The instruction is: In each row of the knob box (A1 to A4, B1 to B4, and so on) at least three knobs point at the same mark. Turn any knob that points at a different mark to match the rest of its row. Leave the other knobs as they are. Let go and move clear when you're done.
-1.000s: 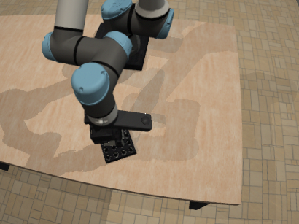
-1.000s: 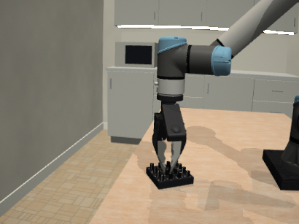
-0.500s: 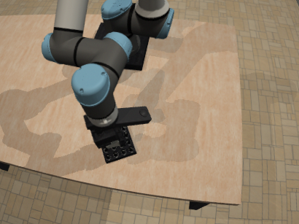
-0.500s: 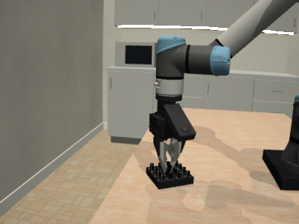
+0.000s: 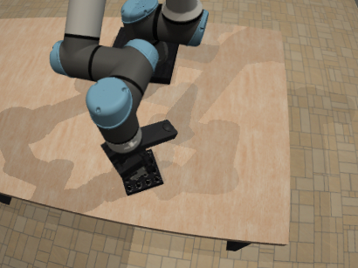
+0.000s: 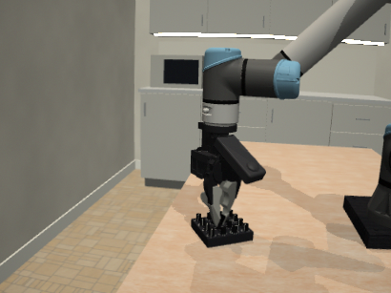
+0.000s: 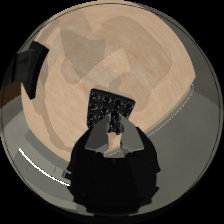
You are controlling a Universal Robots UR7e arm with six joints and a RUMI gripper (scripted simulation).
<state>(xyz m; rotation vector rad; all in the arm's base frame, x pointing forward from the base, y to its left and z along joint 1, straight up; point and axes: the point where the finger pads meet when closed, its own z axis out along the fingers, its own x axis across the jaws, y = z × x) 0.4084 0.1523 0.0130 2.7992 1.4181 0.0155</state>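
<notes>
The knob box (image 5: 146,188) (image 6: 230,240) (image 7: 111,93) lies flat on the surface (image 5: 258,156) (image 6: 329,271) (image 7: 150,50), directly beneath the hand (image 5: 139,173) (image 6: 221,222) (image 7: 115,121). The fingers are lowered among the knobs and appear to be pinched about one dark knob (image 7: 115,125), with its neighbours standing close by the tips. Neither the row letters nor the marks can be read, so which knob is gripped cannot be told.

The step in hand is judged to be the turning of an odd knob towards its row's common mark. For the next move, any remaining turn should be made about the knob's own axis; once alignment is reached, the fingers should be parted slightly and lifted straight up, since a sideways drift could nudge knobs that are to be left alone.
</notes>
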